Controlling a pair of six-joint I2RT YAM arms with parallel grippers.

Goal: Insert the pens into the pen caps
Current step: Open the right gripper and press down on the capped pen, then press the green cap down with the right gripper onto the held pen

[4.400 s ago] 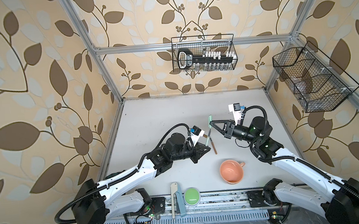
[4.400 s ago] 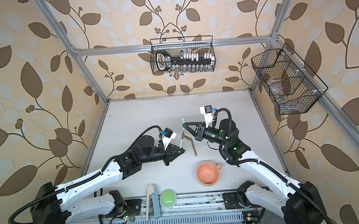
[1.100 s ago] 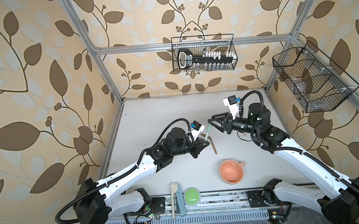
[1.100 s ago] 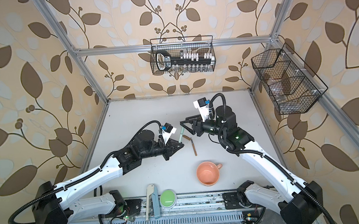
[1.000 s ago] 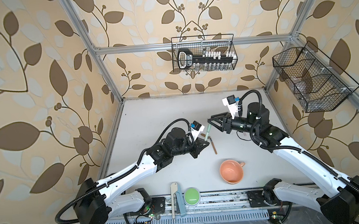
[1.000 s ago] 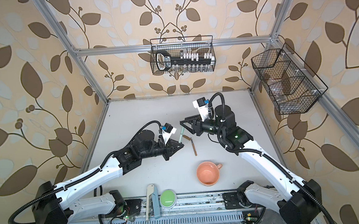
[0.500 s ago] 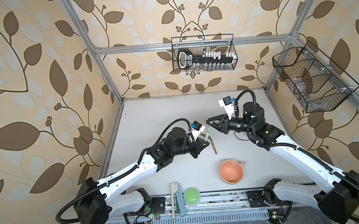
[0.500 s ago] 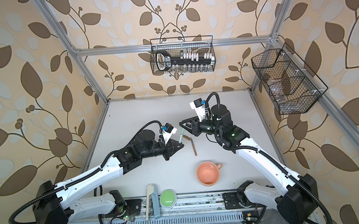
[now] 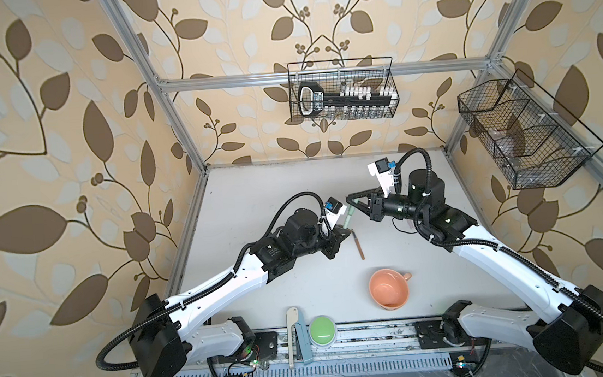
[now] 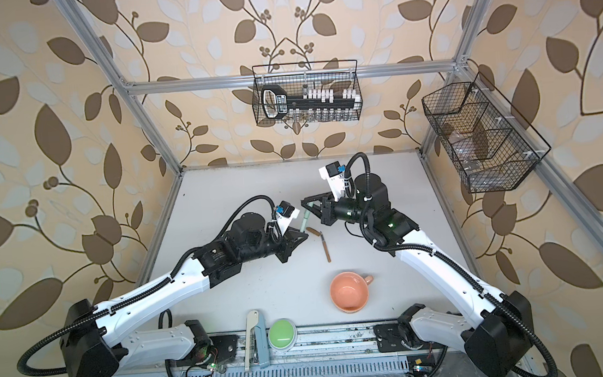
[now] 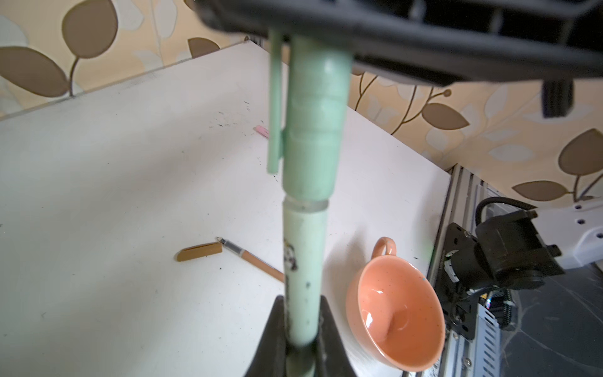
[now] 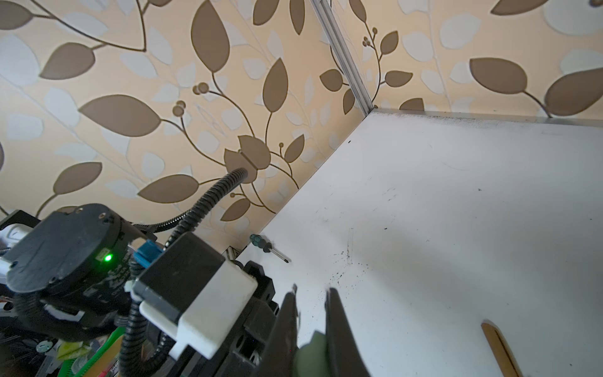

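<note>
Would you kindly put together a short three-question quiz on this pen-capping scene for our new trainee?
1. True or false: the tan-brown pen is already capped.
2. What is the left gripper shut on? A the green pen; B a spoon; C nothing.
3. Fill in: the right gripper is shut on the green ____.

Key
1: false; the tan-brown cap lies loose by its tip.
2: A.
3: cap, that is the green cap, already on the pen's end.
</note>
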